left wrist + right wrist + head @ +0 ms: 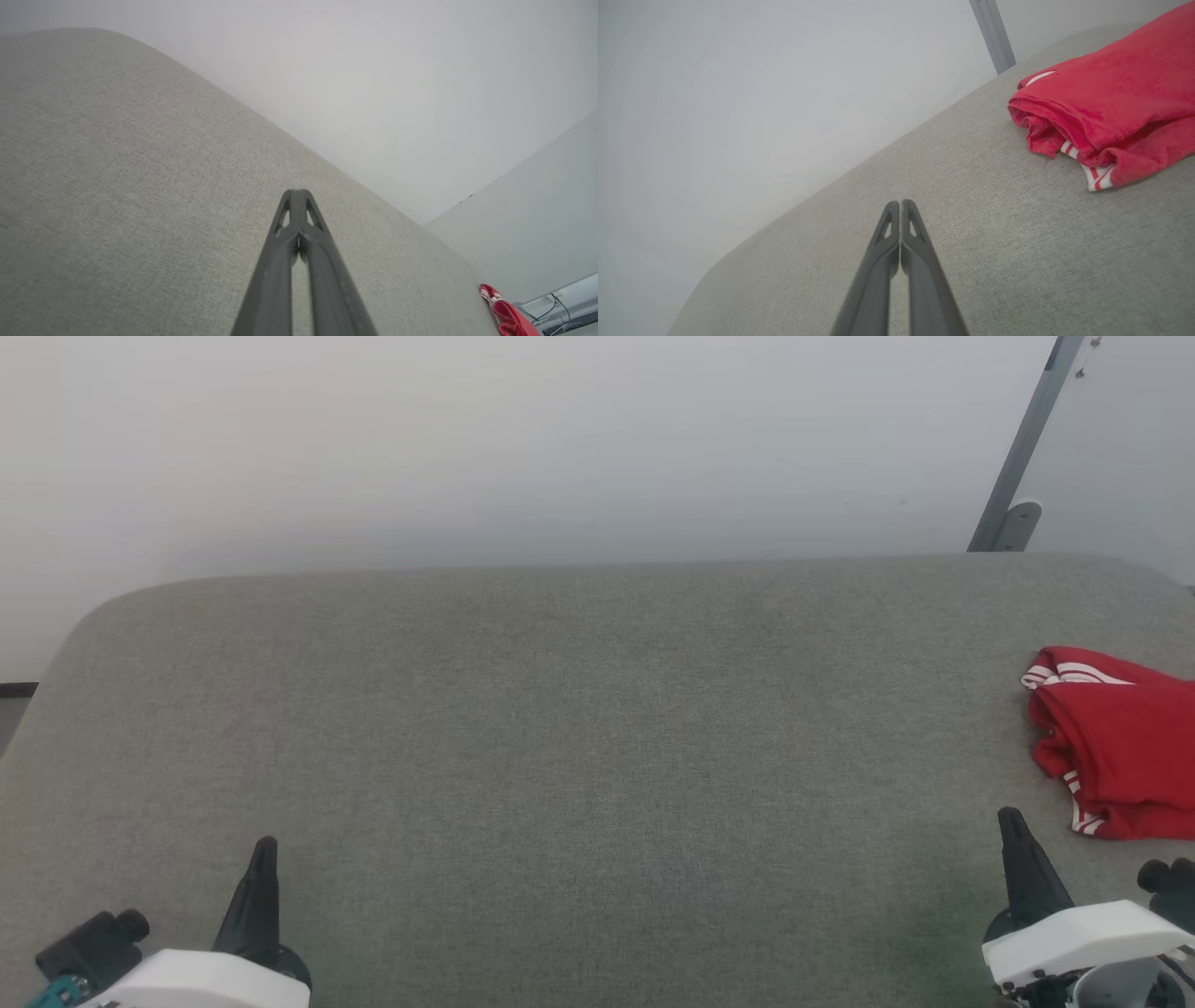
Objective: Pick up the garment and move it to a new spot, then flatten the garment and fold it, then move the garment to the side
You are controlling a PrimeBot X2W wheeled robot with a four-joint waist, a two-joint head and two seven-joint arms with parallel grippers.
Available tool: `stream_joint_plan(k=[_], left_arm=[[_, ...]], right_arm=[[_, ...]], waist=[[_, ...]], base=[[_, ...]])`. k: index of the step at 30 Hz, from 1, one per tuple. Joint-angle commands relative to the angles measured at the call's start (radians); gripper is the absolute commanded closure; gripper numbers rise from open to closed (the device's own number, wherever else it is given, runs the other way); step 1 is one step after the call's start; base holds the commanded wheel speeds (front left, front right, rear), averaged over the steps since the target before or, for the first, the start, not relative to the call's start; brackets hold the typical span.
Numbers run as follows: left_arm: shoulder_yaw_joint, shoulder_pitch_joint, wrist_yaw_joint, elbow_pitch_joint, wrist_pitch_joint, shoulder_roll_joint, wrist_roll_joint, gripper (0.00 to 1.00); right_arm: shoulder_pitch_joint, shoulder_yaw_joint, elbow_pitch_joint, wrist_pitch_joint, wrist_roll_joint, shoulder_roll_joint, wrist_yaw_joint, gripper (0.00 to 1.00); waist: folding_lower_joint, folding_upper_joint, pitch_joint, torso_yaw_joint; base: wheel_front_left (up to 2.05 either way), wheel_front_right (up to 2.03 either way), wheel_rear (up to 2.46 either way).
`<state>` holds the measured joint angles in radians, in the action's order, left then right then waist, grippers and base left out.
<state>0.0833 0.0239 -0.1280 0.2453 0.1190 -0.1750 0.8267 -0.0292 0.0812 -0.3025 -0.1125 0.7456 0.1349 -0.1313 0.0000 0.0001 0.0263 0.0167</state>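
So I'm looking at the red jersey [1120, 747] bunched up at the right edge of the grey padded table [597, 756], just ahead of my right gripper [1010, 819], not touching. My left gripper [266, 847] is well apart from it. Both are pinched fully closed.

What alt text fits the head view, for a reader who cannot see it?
A loosely folded red garment with white striped trim lies at the view's right edge on a grey fabric surface. The left pincer and right pincer sit shut at the lower corners, both apart from it.
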Motion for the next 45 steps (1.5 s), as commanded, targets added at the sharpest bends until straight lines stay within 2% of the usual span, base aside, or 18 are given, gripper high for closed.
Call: stream_joint_plan(k=[1,24,45], left_arm=[[0.008,-0.031,-0.001,-0.013,-0.006,-0.002,0.033,1.00],[0.016,-0.067,-0.002,-0.010,-0.084,0.040,0.285,1.00],[0.022,-0.095,-0.003,-0.007,-0.137,0.071,0.463,1.00]], right_arm=[[-0.030,0.005,0.016,0.009,0.032,0.004,0.000,1.00],[-0.049,0.014,0.033,0.082,0.310,-0.026,0.000,1.00],[-0.063,0.022,0.042,0.134,0.508,-0.048,0.000,1.00]], waist=[[0.0000,-0.0001,0.000,0.000],[0.0000,-0.0001,-0.008,-0.004],[0.0000,-0.0001,-0.014,-0.008]], base=[[0.00,0.00,0.00],[0.00,0.00,0.00],[0.00,0.00,0.00]])
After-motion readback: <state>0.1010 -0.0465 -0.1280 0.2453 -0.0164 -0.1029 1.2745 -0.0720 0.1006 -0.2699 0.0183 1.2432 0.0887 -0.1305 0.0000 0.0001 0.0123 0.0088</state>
